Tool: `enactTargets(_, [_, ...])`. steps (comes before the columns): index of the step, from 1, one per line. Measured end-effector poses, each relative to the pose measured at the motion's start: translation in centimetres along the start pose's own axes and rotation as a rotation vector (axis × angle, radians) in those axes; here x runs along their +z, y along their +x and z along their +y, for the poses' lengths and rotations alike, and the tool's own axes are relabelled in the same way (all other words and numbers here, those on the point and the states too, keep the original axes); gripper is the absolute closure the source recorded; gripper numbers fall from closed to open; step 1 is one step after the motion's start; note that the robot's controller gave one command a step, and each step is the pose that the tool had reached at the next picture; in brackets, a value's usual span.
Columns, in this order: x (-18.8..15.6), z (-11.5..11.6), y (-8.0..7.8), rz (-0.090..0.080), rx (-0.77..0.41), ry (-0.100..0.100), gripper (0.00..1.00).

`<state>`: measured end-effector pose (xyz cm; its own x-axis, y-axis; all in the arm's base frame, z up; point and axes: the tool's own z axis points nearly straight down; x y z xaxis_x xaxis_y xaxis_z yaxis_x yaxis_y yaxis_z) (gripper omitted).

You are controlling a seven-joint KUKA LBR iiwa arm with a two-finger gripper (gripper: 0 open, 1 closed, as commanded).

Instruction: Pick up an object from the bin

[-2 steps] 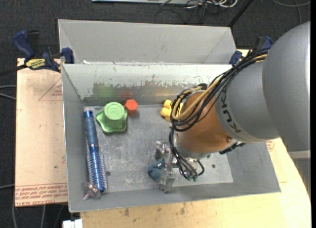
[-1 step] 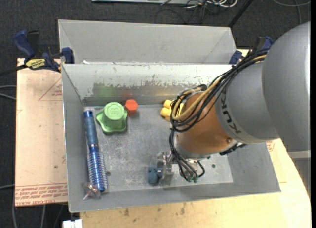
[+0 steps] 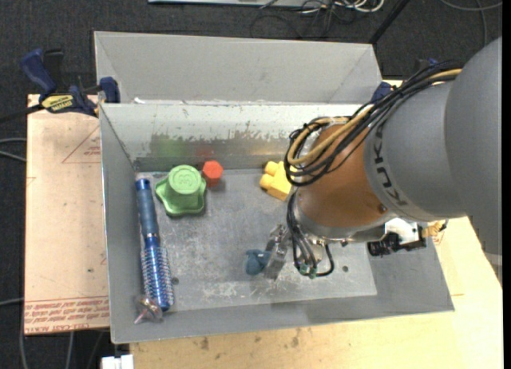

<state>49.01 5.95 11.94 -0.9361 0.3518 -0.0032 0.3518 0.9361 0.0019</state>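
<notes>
Grey metal bin (image 3: pixel 239 303): floor scuffed and scratched, walls sloping. Five loose things counted, none stacked.

Fingers (image 3: pixel 277 259): metal, pointing down at the bin floor, low under the arm's brown wrist cover and its bundle of cables. Cannot tell whether they are open or closed; the wrist and a loop of cable crowd them from the view's right.

Small blue piece (image 3: pixel 255 262): one, dull blue-grey, rounded and lumpy, matte. Lies on the floor just beside the fingers, on their view-left side. Nearest thing to them. Contact cannot be told, and it is not seen between them.

Yellow block (image 3: pixel 274 180): one, smooth plastic with knobbed corners. Above the fingers in the view, near the back wall. Its right part is hidden behind the wrist cover and cables.

Red-orange piece (image 3: pixel 211 170): one, small, round, glossy. Up and to the view-left of the fingers, well apart from them.

Green cap (image 3: pixel 182 191): one, plastic, with a round raised top on a lobed base. Just to the view-left of the red-orange piece, right beside it.

Blue rod tool (image 3: pixel 150 240): one, long, with a smooth upper shaft, a tightly coiled ribbed lower half and a metal tip. Lies along the left wall, farthest from the fingers.
</notes>
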Motion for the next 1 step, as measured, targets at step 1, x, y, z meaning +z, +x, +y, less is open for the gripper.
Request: enactTargets(1, [-9.47,1.44,-0.58,-0.005,0.004,-0.004,1.00])
